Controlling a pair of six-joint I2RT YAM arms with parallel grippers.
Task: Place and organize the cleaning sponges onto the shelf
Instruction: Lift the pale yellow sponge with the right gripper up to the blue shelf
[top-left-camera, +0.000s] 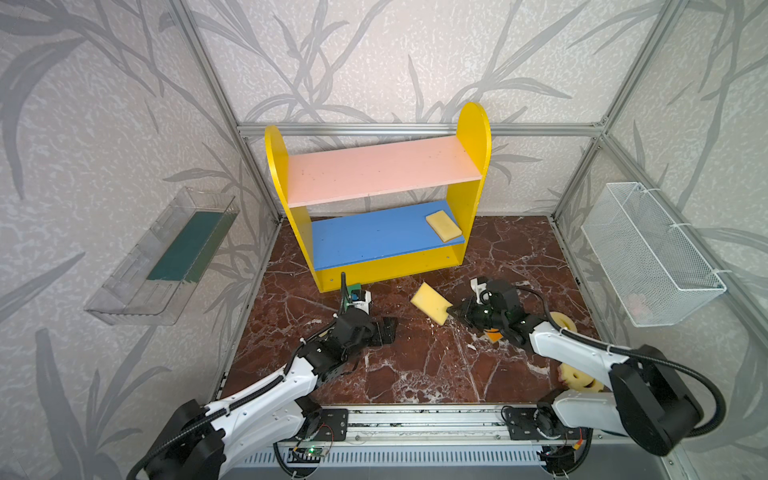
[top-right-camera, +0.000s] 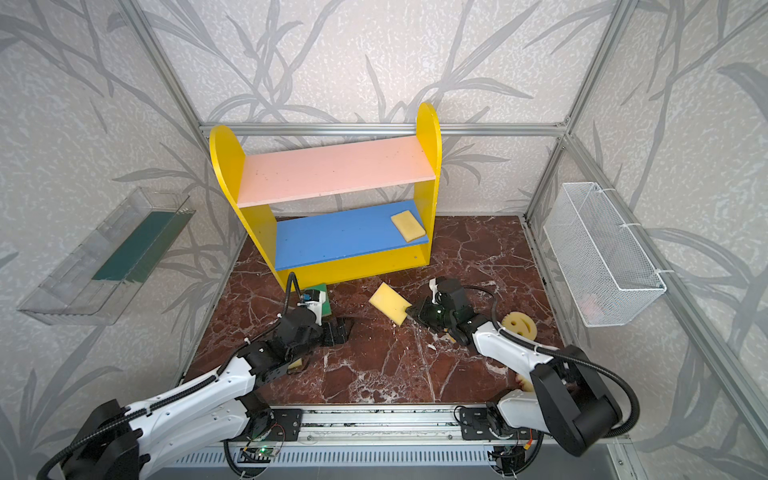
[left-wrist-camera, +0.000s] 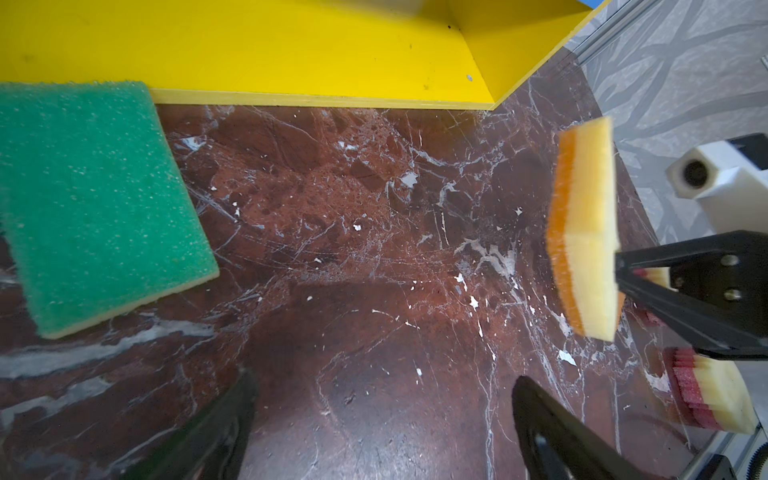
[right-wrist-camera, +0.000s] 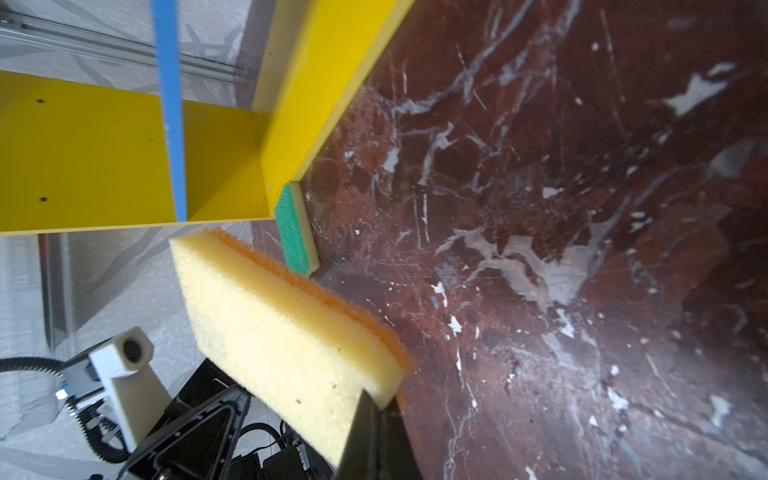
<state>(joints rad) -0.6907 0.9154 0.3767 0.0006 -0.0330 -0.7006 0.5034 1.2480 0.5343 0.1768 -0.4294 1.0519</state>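
My left gripper (top-left-camera: 384, 330) stood spread over bare floor (top-left-camera: 415, 365). My right gripper (top-left-camera: 452, 311) pinched an orange-backed sponge (top-left-camera: 429, 301) by one end, tilted. A green sponge (left-wrist-camera: 95, 199) lay just beside the shelf (left-wrist-camera: 291, 50) base. A pale sponge (top-left-camera: 443, 225) sat at the blue board (top-left-camera: 365, 237) right end; remainder open.

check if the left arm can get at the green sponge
Likely yes: the green sponge lies flat close beside the open left pincer, with nothing between them.

White arm shells (top-left-camera: 257, 415) with black joints (top-left-camera: 353, 328) (corrugated black cables (top-left-camera: 721, 399) alongside).
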